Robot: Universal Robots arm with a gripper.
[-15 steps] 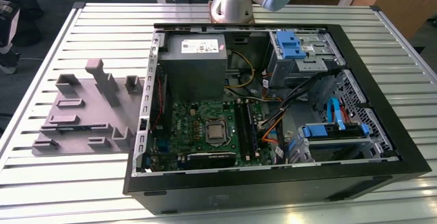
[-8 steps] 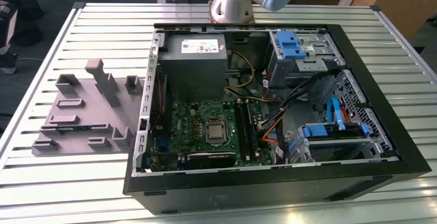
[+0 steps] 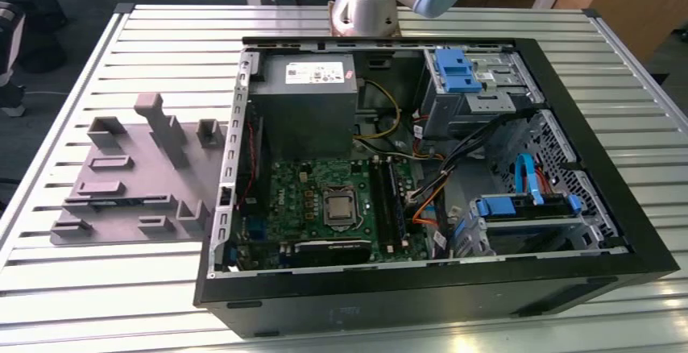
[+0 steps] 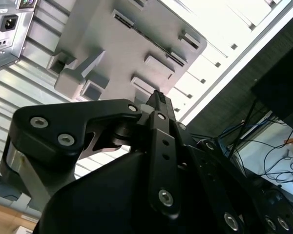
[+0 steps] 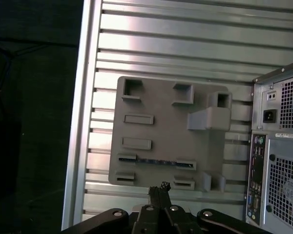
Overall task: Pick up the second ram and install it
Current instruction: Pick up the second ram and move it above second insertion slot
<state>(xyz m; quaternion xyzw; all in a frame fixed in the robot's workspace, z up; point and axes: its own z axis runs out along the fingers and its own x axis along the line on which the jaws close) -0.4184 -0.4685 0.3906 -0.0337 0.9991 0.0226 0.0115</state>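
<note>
The second ram (image 5: 156, 161) is a thin dark stick seen edge-on, standing in a slot of the grey holder plate (image 5: 161, 131) between two end blocks. It also appears as a dark line (image 4: 149, 39) on that plate (image 4: 112, 53) in the second wrist view. My gripper (image 5: 158, 187) hangs well above the plate's near edge, apart from the ram, fingers pressed together with nothing between them; the black fingers (image 4: 158, 100) show the same in the second wrist view. In the exterior view the plate (image 3: 129, 168) lies left of the open computer case (image 3: 602, 232).
Inside the case lie the green motherboard (image 3: 312, 200), long black memory slots (image 3: 384, 200), a grey power supply (image 3: 306, 103), cables and blue drive brackets (image 3: 462, 67). The case's rear panel (image 5: 278, 161) stands close beside the plate. The slatted metal table (image 3: 108, 288) ends near the plate.
</note>
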